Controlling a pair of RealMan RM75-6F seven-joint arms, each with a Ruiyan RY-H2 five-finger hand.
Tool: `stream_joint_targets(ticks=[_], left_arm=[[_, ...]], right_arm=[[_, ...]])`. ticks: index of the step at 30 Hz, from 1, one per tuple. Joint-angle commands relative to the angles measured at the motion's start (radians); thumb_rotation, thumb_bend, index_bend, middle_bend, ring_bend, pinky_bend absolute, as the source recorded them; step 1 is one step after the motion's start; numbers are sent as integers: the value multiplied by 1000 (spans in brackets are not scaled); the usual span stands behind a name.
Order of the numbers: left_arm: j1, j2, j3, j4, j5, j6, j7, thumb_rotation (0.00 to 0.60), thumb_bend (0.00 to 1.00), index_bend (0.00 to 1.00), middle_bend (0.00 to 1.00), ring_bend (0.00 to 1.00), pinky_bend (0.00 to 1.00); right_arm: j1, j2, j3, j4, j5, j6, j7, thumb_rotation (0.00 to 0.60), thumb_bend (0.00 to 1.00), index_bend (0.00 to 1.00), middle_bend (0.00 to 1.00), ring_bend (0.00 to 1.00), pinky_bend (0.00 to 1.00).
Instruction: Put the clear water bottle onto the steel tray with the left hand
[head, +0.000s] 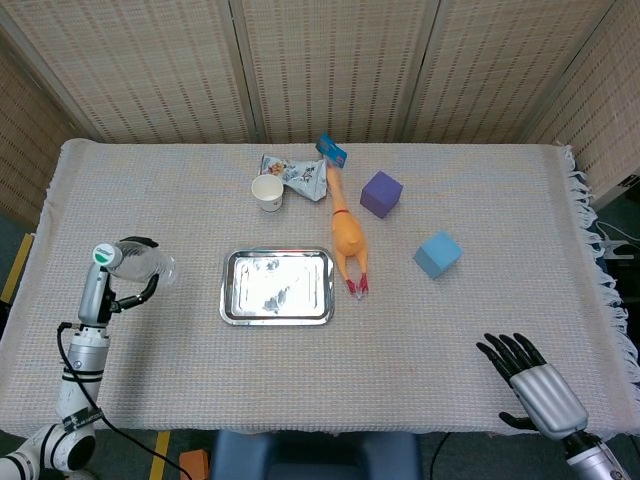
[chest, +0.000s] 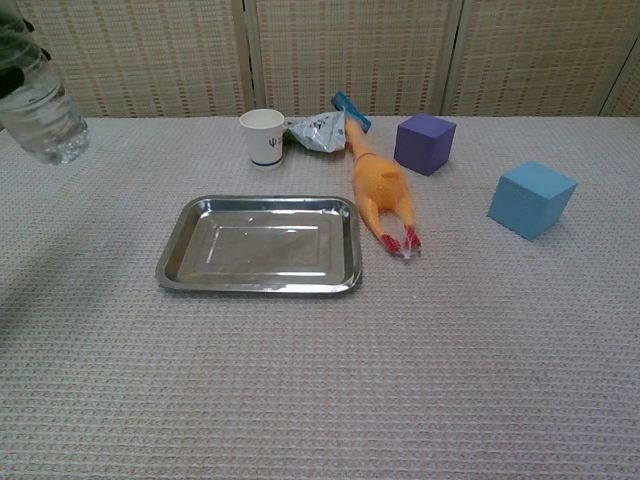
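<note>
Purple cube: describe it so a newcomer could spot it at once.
Start at the steel tray in the table's middle and follow the rubber chicken beside it toward the far edge. The purple cube sits just right of its neck, darker and farther back than the blue cube.

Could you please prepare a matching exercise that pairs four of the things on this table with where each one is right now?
Things:
1. clear water bottle
2. steel tray
3. rubber chicken
4. paper cup

Places:
A. lying just right of the tray, feet toward the near edge
B. standing upright beside the crumpled snack packet
C. held above the cloth in the left hand, left of the tray
D. flat on the cloth, holding nothing

Pairs: 1-C, 2-D, 3-A, 4-B
</note>
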Motion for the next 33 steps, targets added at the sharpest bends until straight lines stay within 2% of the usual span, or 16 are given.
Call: stream_joint_targets(ticks=[1,6,8,11,14,17,21,24,28,33], left_arm=[[-23,18,-42,-59,22,60,56,600,570,373,371,227,342],[-13,21,25,-65,13,-5,59,600,569,372,371,227,342],[-2,8,88,-41,6,-70,19,600,570,371,371,227,343],[4,-35,137,30,1,-121,-11,600,570,365,370,226,343],[-1,-60,136,73,3,-125,-51,600,569,357,367,221,337],[-15,-55,103,76,17,-89,-59,600,570,357,366,220,337],[-31,-22,41,15,25,-24,-36,600,570,357,366,220,337],[-34,1,25,-33,18,-14,-15,600,570,357,366,220,337],[-39,-14,55,-19,2,-64,19,600,570,356,365,218,335],[-49,-93,113,104,-3,-137,17,600,570,333,339,199,318]], right_arm=[[0,-3,-1,5,-2,1,3,600,15,0,0,0,0],[4,-5,1,7,4,-5,4,600,16,0,0,0,0],[4,-5,1,6,8,-9,1,600,16,0,0,0,0],[6,-6,0,2,15,-18,-3,600,16,0,0,0,0],[5,-4,-3,-2,14,-17,-4,600,16,0,0,0,0],[1,-1,-3,-3,10,-5,0,600,17,0,0,0,0],[5,2,-4,-2,15,-15,3,600,16,0,0,0,0],[8,2,-5,-4,16,-21,0,600,16,0,0,0,0],[7,1,-6,-5,15,-19,-2,600,16,0,0,0,0],[8,0,-4,-5,20,-22,-1,600,16,0,0,0,0]])
